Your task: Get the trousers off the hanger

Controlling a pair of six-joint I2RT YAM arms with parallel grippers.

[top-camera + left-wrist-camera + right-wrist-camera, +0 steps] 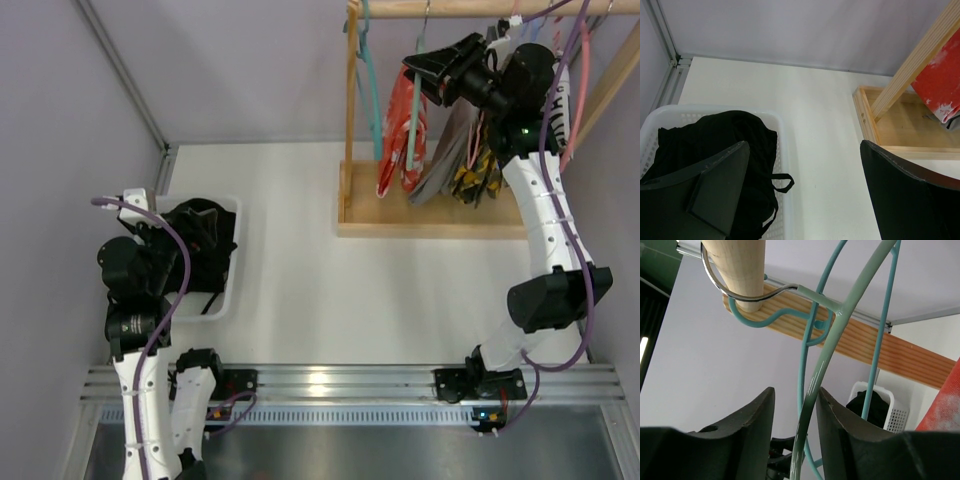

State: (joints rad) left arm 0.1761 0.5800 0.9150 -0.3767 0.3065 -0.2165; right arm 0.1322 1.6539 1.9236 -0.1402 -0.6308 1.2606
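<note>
The red trousers with white flecks (pixel 400 130) hang folded on the wooden clothes rack (pixel 430 225) at the far right of the table, draped from a pale green plastic hanger (pixel 840 335). Its silver metal hook (pixel 715 275) curls over the round wooden rail (pixel 740 265). They have not yet come off. A thin teal wire-shaped hanger (pixel 880 340) sits just beside it on the same rail, and a grey garment (pixel 445 150) and a yellow-and-black one (pixel 475 170) crowd in on the right.

The right gripper (pixel 425 70) is raised to the rail. In the wrist view its fingers (pixel 850 435) are drawn narrow on either side of the green hanger's sloping shoulder. They are closing on it, probably to steady or lift the hanger so the cloth can slide free. Gripping high on the shoulder keeps the fingers off the fabric. The teal hanger runs very close to them and could be snagged along with it.

At the near left, the white perforated plastic basket (pixel 232 280) already holds a black garment (pixel 205 235), so it looks like the drop-off place. The left gripper (pixel 805 195) hangs over it with its fingers spread wide and holding nothing, well apart from the rack. It is probably waiting there to take the trousers.
</note>
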